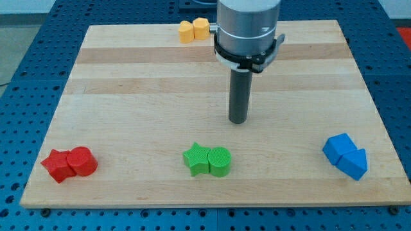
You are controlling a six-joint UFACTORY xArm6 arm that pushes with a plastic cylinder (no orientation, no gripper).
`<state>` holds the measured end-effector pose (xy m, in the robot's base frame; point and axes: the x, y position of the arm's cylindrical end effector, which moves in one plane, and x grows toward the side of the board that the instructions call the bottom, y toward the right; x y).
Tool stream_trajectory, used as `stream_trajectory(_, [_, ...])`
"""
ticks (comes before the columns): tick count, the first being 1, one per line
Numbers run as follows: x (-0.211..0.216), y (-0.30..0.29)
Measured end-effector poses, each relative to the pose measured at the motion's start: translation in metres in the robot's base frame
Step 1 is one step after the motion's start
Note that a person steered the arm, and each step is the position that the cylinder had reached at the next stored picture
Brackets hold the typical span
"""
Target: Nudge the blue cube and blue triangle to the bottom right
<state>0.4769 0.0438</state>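
- Wooden board on blue pegboard; other blocks well clear.
- My tip, a bare rod with no fingers to open or shut, sits mid-board, touching nothing.
- Blue cube and blue triangle touch each other, already near the bottom-right corner, right of and below my tip.
- I'd say the push needs contact on their upper-left side.

A pale wooden board with lighter and darker grain stripes lies on a blue perforated bench. Near its bottom right corner sit a bright blue cube and bright blue triangle. At the bottom edge are a green star and green cylinder; bottom left, a red star and red cylinder; top edge, two yellow-orange blocks. My dark grey rod's tip hangs from a silver housing.
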Motion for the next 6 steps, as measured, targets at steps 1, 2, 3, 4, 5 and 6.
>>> stream_trajectory(1, [0.004,0.005])
stream_trajectory(2, [0.004,0.006])
stream_trajectory(3, [0.004,0.010])
stream_trajectory(4, [0.011,0.064])
stream_trajectory(5, [0.031,0.118])
stream_trajectory(6, [0.054,0.139])
